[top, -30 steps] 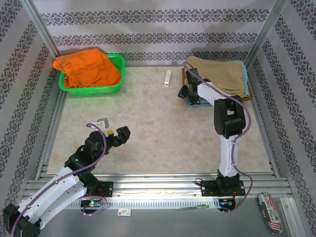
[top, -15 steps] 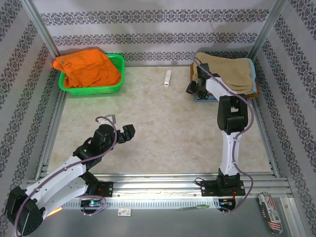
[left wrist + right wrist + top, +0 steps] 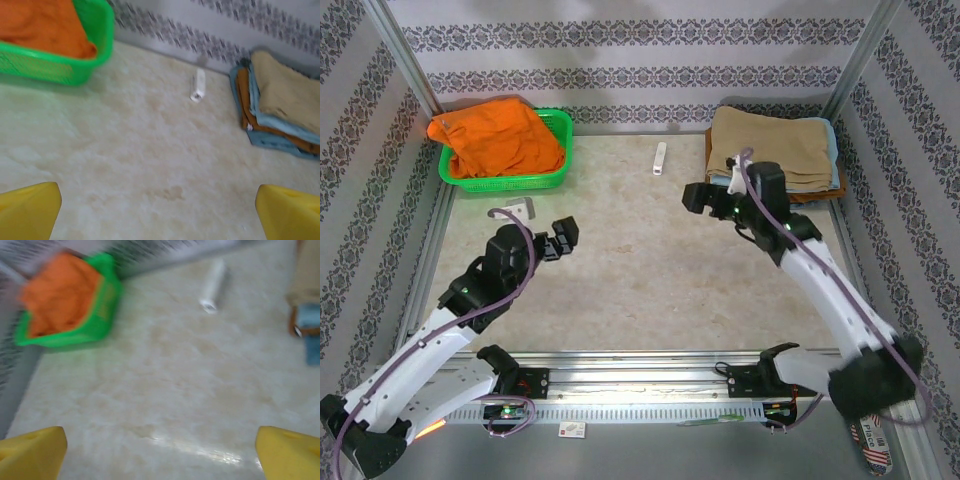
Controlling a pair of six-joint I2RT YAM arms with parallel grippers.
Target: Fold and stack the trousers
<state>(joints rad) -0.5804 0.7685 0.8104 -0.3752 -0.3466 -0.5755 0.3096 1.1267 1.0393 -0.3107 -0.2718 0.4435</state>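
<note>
Khaki trousers (image 3: 770, 145) folded atop stack (image 3: 825, 185), 1 o'clock. L gripper (image 3: 563, 238), R gripper (image 3: 692, 197) both spread, empty. Risk: R wrist clips the pile and skews it.

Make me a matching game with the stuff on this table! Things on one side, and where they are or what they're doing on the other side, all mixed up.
Things:
1. trousers
2. orange garment
3. white tube
4. left gripper

Where or how:
A. in the green basket
B. open, holding nothing
C. lying alone on the bare table
D. folded, on top of the pile at the far right

Pairs: 1-D, 2-A, 3-C, 4-B.
</note>
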